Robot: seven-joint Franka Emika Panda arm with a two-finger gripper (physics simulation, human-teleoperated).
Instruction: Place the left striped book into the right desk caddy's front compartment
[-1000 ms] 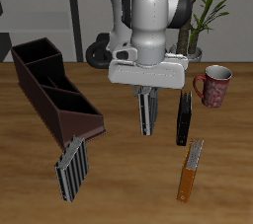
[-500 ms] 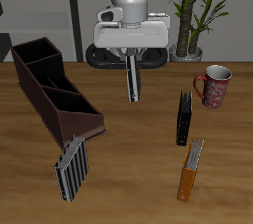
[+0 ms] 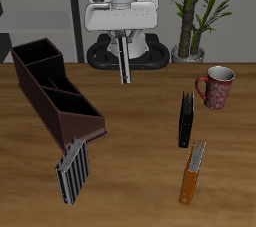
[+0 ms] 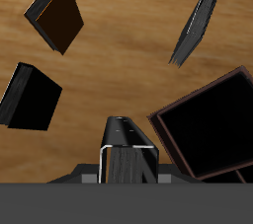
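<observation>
One second has carried the arm from low over the middle of the worktop (image 3: 130, 186) up and toward its back, so the move is now a carry rather than a pick. The desk caddy (image 3: 62, 119) lies long and angled along one side of the worktop, with one end toward the front edge. All its sections look open, and nothing has gone into them.

The hand (image 3: 121, 39) is closed on the left striped book (image 3: 123, 63), gripping its top edge. The book hangs below the fingers, slightly tilted and well clear of the wood. In the wrist view the book (image 4: 124, 139) sits squarely in the grip with the caddy (image 4: 212, 129) off to one side, so I judge it must travel sideways and forward before it comes down.

A wider striped book (image 3: 72, 169) leans by the caddy's front end. A black book (image 3: 185, 119), an orange book (image 3: 192, 171) and a mug (image 3: 215, 85) stand well apart from the hand.
</observation>
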